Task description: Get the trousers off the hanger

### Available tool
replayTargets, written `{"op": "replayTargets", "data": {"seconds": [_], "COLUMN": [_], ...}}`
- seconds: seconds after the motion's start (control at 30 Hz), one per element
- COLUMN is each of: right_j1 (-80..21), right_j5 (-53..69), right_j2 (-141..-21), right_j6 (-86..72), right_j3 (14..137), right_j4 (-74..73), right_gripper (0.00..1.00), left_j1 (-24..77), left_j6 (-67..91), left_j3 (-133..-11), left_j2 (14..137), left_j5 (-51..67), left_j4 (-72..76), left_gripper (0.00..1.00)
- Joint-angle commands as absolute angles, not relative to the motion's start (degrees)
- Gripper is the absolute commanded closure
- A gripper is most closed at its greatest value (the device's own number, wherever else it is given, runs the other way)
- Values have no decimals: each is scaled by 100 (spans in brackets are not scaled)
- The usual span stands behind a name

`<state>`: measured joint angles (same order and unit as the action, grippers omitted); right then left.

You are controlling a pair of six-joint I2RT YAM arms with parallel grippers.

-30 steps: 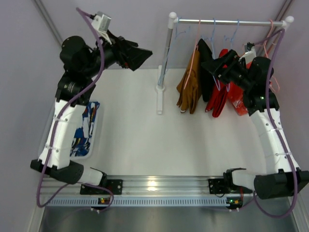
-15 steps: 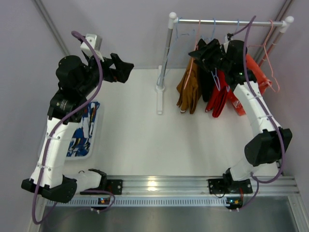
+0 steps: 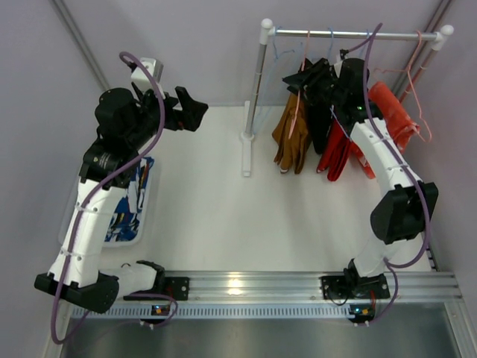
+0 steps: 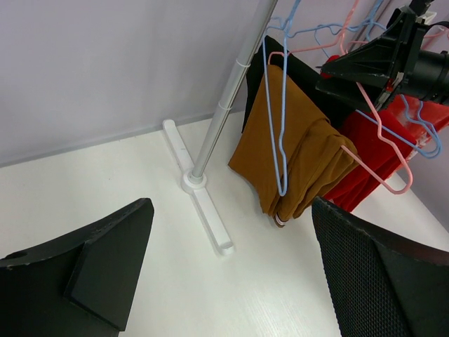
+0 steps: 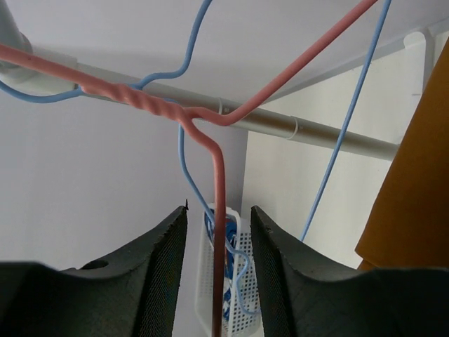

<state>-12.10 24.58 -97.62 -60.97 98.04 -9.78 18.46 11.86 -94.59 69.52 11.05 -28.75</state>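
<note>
Tan-brown trousers (image 3: 292, 138), black trousers (image 3: 319, 119) and red trousers (image 3: 335, 153) hang on wire hangers from the rack's rail (image 3: 350, 33). Blue patterned trousers (image 3: 127, 198) lie in a white basket at the left. My right gripper (image 3: 309, 78) is up at the hangers above the tan-brown pair. In the right wrist view the upright wire of a pink hanger (image 5: 219, 210) runs between its fingers, with a gap on each side, so the right gripper (image 5: 219, 274) is open. My left gripper (image 4: 231, 281) is wide open above the table, left of the rack, holding nothing.
The rack's white post and foot (image 3: 246, 149) stand mid-table. An orange-red garment (image 3: 391, 112) hangs at the rail's right end. The white basket (image 3: 145, 212) sits by the left arm. Grey walls close in the back and both sides.
My right arm has swung left along the rail to the pink hanger by the tan-brown trousers, and its jaws have narrowed around the wire. The left arm shifted slightly, still open.
</note>
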Motion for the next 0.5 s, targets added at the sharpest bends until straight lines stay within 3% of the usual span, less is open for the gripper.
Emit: {"op": "replayTargets", "data": {"seconds": [0.0, 0.17, 0.33, 0.47], "right_j1": [-1309, -1301, -1257, -1213], "right_j5": [2549, 2645, 2952, 3067], "right_j2": [-9870, -9888, -9800, -9694], "right_j6": [-6249, -6267, -6459, -6627], "right_j3": [10107, 10081, 10020, 10011], "right_j4": [-668, -738, -590, -361], "right_gripper": [60, 73, 97, 100], "left_j1": [1819, 1819, 1819, 1819], "left_j6": [1204, 1239, 1257, 1318], "left_j3": [-9395, -9404, -9369, -9282], "left_j2": [6943, 7005, 7031, 7023], "left_j5": [1107, 1142, 1055, 801], "left_j4": [-2725, -2716, -2707, -2663], "left_gripper": [1, 1, 1, 1]}}
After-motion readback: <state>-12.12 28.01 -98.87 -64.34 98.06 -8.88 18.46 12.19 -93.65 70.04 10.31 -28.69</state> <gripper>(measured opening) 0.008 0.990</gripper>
